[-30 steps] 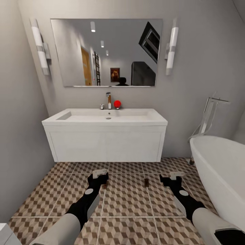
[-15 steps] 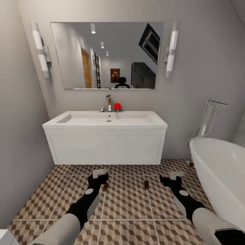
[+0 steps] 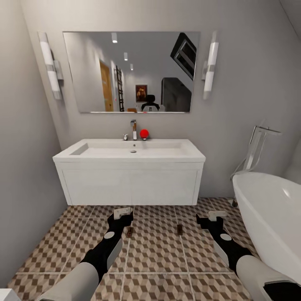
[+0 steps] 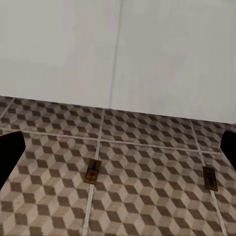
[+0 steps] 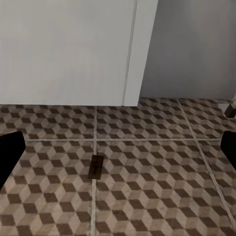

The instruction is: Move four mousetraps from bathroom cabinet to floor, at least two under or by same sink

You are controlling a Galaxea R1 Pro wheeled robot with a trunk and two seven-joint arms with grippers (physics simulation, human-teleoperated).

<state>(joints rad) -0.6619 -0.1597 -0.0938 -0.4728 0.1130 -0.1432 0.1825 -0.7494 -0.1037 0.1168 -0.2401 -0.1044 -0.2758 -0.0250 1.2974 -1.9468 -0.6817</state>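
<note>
2 tan mousetraps point(image 3: 130, 231) point(image 3: 179, 229) flat on cube-patterned floor point(image 3: 159, 255) before sink point(image 3: 129, 152)

Both arms are showing pale grey forearm shells running into black wrists with a round grey disc, each ending in a black gripper, left point(image 3: 122, 213) and right point(image 3: 216, 216), tipped whitish

I'm looking down at the bathroom floor point(image 3: 167, 255), big square tiles in a brown, beige and cream cube print with pale grout lines. Two mousetraps lie flat on it, apart from each other, in front of the white drawer unit point(image 3: 130, 182). The left mousetrap point(image 3: 130, 231) sits right on a grout line in my left wrist view point(image 4: 92, 172). The right mousetrap point(image 3: 179, 229) also lies on a grout line in my right wrist view point(image 5: 96, 166).
</note>
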